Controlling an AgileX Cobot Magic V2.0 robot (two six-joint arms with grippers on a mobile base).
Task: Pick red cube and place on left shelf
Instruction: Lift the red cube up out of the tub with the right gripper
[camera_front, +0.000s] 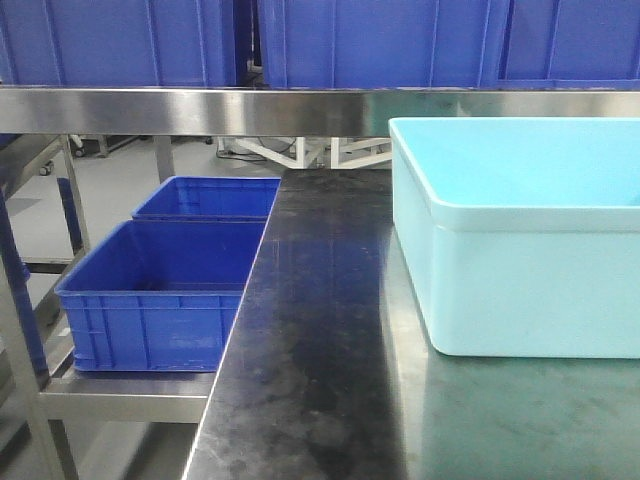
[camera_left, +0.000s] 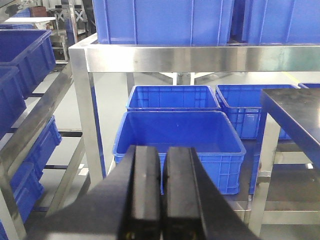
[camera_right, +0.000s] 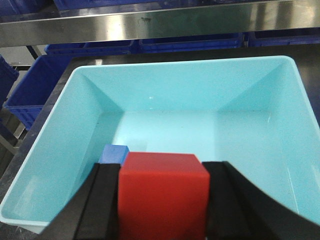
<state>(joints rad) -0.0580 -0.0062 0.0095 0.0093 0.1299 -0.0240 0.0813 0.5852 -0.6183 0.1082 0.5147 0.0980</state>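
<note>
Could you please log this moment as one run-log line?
right gripper: shut on red cube, above cyan bin | left gripper: shut, empty | blue cube: in cyan bin | placement: pending

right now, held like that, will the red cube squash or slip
Probably stiff: the red cube shows crisp, undented edges in the right gripper. Its flat faces likely suit the grip, though the smooth surface might slip. It shouldn't roll.

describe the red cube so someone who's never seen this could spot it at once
Find the big pale turquoise tub on the dark table. Over its near end the right claw holds the red cube between black fingers. It is the only red thing; the small blue cube beside it lies in the tub.
</note>
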